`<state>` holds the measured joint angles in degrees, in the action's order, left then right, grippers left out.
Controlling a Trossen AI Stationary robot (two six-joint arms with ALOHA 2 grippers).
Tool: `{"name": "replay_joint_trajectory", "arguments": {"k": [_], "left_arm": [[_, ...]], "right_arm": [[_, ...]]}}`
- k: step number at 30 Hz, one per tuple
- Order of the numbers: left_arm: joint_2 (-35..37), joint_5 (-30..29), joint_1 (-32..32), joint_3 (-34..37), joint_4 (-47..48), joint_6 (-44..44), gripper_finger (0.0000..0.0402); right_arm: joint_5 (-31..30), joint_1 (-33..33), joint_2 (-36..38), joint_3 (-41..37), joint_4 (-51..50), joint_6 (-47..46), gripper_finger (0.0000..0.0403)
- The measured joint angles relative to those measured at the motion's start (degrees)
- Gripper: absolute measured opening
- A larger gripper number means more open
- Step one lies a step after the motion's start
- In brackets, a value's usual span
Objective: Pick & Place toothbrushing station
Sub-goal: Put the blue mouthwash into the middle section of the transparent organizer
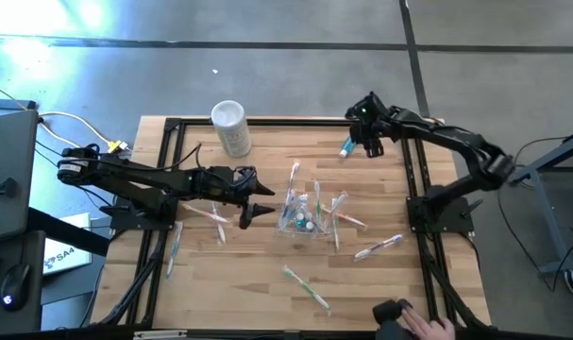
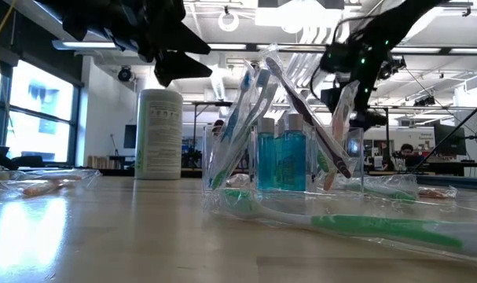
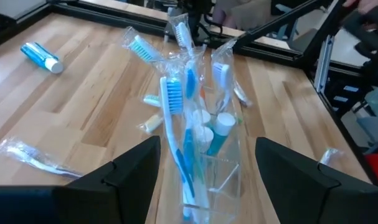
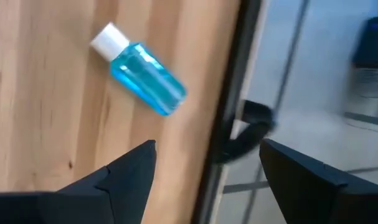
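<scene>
Left gripper (image 1: 253,200) jaws apart beside clear cup (image 1: 300,219) of toothbrushes, right gripper (image 1: 371,140) jaws apart above teal tube (image 1: 346,146), no legible writing

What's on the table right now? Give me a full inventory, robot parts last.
clear cup: one, clear, table centre, packed with wrapped toothbrushes and teal tubes
loose toothbrushes: several, wrapped; pink and white one right of the cup, green one toward the near edge, others left of the cup
blue bottle: one, teal with white cap, lying on its side at the far right of the table
white cylinder: one, white, far edge, left of centre
person's hand: one, near right corner
left pincer: open, just left of the cup
right pincer: open, above the blue bottle
</scene>
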<state>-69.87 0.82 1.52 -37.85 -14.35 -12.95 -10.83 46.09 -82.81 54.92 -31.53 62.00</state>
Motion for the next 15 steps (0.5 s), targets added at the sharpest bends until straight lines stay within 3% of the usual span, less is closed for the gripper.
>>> {"name": "replay_joint_trajectory", "arguments": {"k": [6,15], "left_arm": [[0.0,0.1,0.0,0.0,2.17,2.57,0.0258],[-0.02,0.09,0.0,0.0,3.0,2.67,0.0258]], "right_arm": [[0.6,1.51,-5.85,0.0,-0.72,2.42,0.0279],[3.68,-1.73,-9.55,1.57,-0.94,2.75,0.0279]]}}
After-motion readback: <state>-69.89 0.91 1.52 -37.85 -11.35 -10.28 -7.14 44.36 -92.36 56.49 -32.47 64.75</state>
